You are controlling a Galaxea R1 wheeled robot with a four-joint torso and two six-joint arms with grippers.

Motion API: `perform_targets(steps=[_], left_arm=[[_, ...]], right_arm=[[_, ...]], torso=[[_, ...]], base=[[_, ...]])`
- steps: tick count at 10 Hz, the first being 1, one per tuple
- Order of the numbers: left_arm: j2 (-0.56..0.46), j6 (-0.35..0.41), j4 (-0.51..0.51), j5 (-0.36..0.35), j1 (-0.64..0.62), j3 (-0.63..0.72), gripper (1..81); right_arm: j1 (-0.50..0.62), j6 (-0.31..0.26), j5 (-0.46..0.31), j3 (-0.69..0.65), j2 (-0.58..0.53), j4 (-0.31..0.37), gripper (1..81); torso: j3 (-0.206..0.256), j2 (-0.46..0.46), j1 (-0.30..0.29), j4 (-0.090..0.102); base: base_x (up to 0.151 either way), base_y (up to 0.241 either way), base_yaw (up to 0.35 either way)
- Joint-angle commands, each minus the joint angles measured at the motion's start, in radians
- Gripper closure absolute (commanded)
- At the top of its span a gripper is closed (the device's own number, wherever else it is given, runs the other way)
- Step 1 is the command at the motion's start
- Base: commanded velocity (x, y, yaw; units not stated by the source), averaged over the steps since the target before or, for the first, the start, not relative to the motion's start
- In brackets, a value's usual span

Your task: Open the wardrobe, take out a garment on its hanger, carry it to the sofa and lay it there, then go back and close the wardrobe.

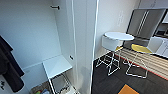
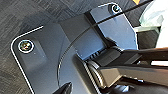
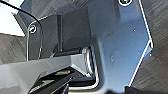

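Both grippers' fingers are spread. Ahead, left to right: a black garment (image 1: 8, 67) hanging in the open wardrobe (image 1: 32, 35), its door edge (image 1: 85, 47), then a round table (image 1: 119, 36).

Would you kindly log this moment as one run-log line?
wardrobe: open, white interior | black garment: hanging at left | shelf: bare | round white table and stools: right of wardrobe | grippers: both open
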Motion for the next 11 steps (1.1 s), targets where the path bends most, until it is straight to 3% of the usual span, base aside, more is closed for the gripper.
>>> perform_targets(steps=[1,11], left_arm=[[-0.004,0.003,-0.002,0.032,-0.046,-0.004,1.0],[0.0,0.006,-0.001,0.033,-0.043,-0.004,1.0]], right_arm=[[0.032,-0.003,-0.054,0.001,0.004,0.0,1.0],[0.035,-0.003,-0.054,0.002,0.006,-0.003,1.0]], torso=[[0.0,0.0,0.0,0.0],[0.0,0.0,0.0,0.0]], base=[[0.0,0.0,0.235],[0.0,0.0,0.235]])
